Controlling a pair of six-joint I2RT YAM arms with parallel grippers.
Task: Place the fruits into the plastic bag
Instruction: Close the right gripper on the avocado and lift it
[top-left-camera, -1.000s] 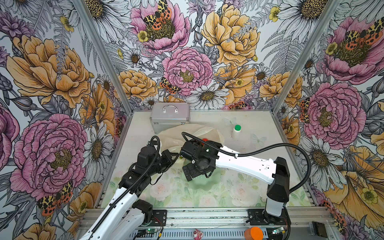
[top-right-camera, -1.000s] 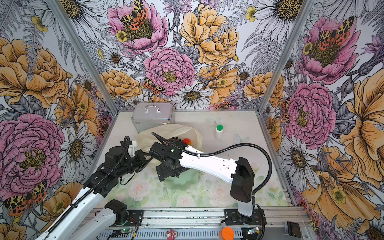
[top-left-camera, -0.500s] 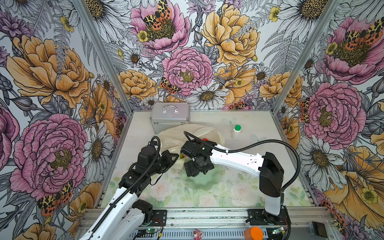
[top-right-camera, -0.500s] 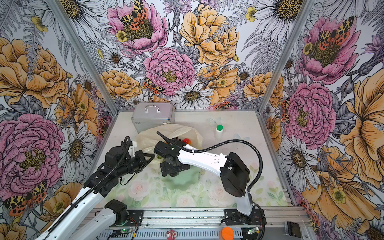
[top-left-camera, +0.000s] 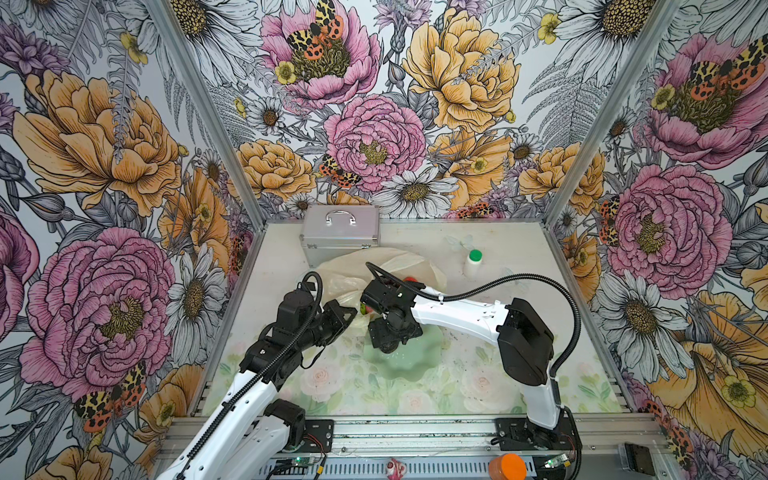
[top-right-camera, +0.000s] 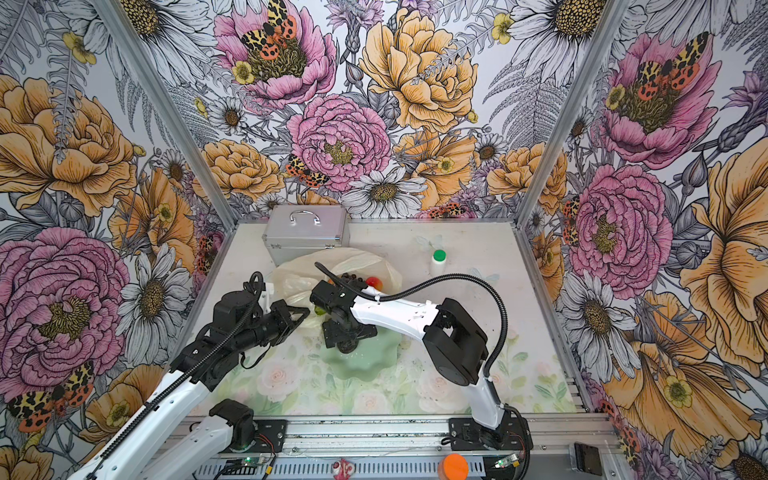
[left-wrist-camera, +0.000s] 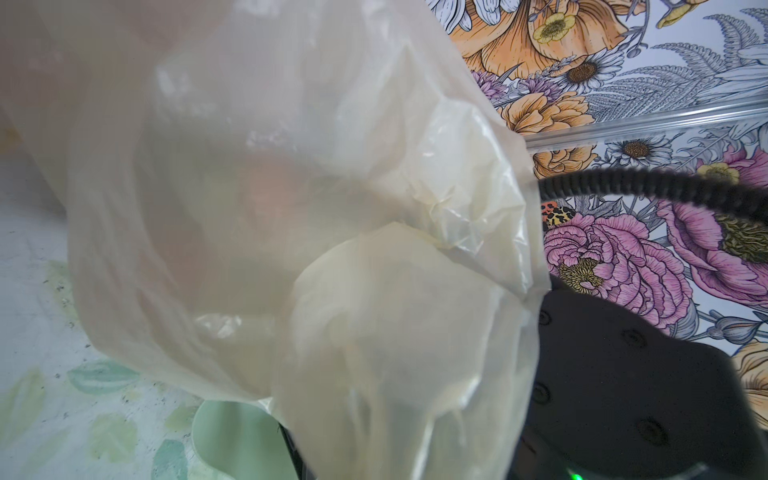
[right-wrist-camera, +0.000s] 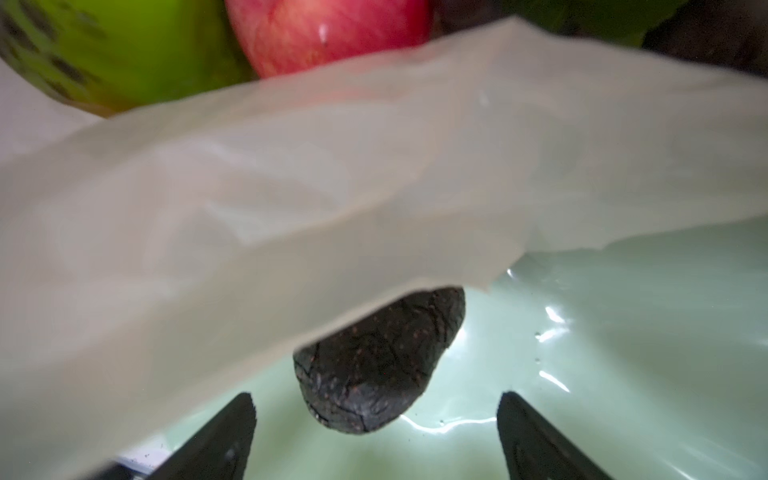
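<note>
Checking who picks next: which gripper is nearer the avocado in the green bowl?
Right. The right gripper hangs just over the avocado in the bowl, fingers open, not touching it. The left gripper is off to the side, shut on the bag.

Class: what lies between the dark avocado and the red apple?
Right wrist view: a flap of the plastic bag lies between them, overlapping the avocado, with the apple beyond.

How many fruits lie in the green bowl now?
1: the avocado lies in the green bowl, partly under the edge of the plastic bag, in front of the open right gripper. The bag may hide others.
</note>
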